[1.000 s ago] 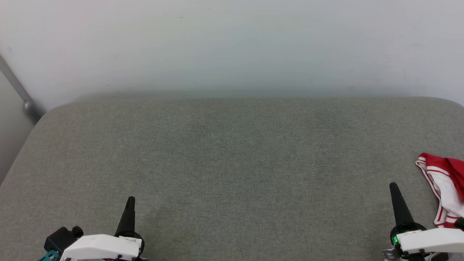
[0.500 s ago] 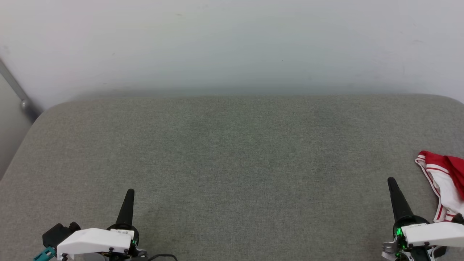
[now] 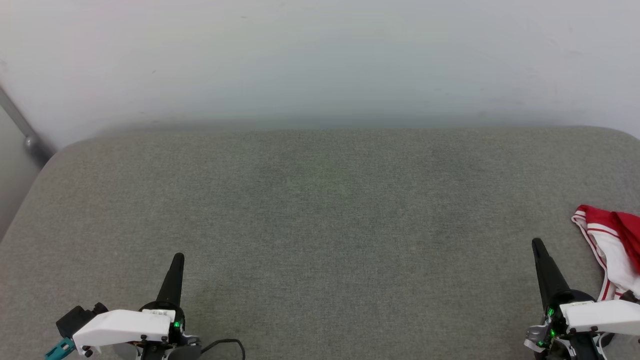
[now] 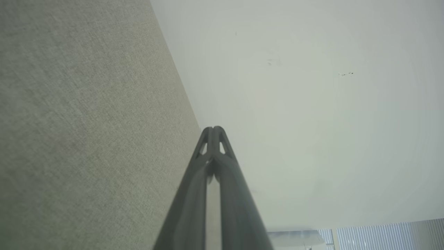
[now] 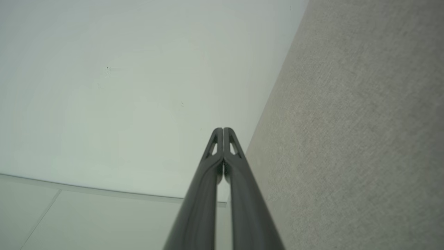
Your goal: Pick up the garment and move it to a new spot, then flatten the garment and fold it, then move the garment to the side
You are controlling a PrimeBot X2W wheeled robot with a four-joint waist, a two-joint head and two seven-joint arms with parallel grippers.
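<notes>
The garment [image 3: 611,245], red with white striped trim, lies bunched at the right edge of the head view on the grey cushion [image 3: 320,215], partly cut off by the frame. Just left of it my right gripper [image 3: 538,246] points up, shut and holding nothing, a short gap from the cloth. My left gripper [image 3: 178,259] stands shut and empty at the lower left, far from the garment. In the left wrist view the left gripper [image 4: 214,129] has its fingers pressed together; the right wrist view shows the right gripper [image 5: 223,130] the same way.
A pale wall [image 3: 320,60] rises behind the cushion's far edge. A grey metal bar [image 3: 22,130] slants down at the far left beside the cushion's rounded corner. A dark cable [image 3: 225,345] loops by my left wrist.
Both grippers have slid a little up the head view, still shut. The cushion's far edge sits slightly higher in the picture, so the camera has shifted. The garment lies as before.
</notes>
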